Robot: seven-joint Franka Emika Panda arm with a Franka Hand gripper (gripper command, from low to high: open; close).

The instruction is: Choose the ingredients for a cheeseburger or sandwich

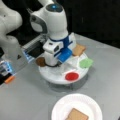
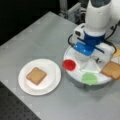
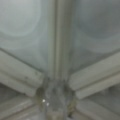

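Note:
A white round divided tray (image 1: 56, 75) (image 2: 93, 66) holds the ingredients: a dark brown patty (image 1: 40, 61), a toast square (image 1: 79, 49) (image 2: 112, 70), green lettuce (image 1: 86, 62) (image 2: 89, 78), a red tomato disc (image 1: 72, 76) (image 2: 69, 64) and a yellow cheese edge (image 2: 117, 53). My gripper (image 1: 53, 63) hangs low over the tray's middle, right beside the patty, with its fingers hidden by the hand. The wrist view shows only the tray's hub (image 3: 56, 98) and dividers, very close. On the white paper plate (image 1: 62, 106) (image 2: 52, 72) lies a single toast square (image 1: 77, 115) (image 2: 36, 75), all that shows of the sandwich.
The grey table (image 2: 37, 37) carries the tray and plate. The arm's base (image 1: 11, 47) and a grey box with blue lights (image 1: 26, 53) stand at a front view's left, with a small orange piece (image 1: 9, 79) there. A dark perforated surface (image 2: 15, 110) borders the table.

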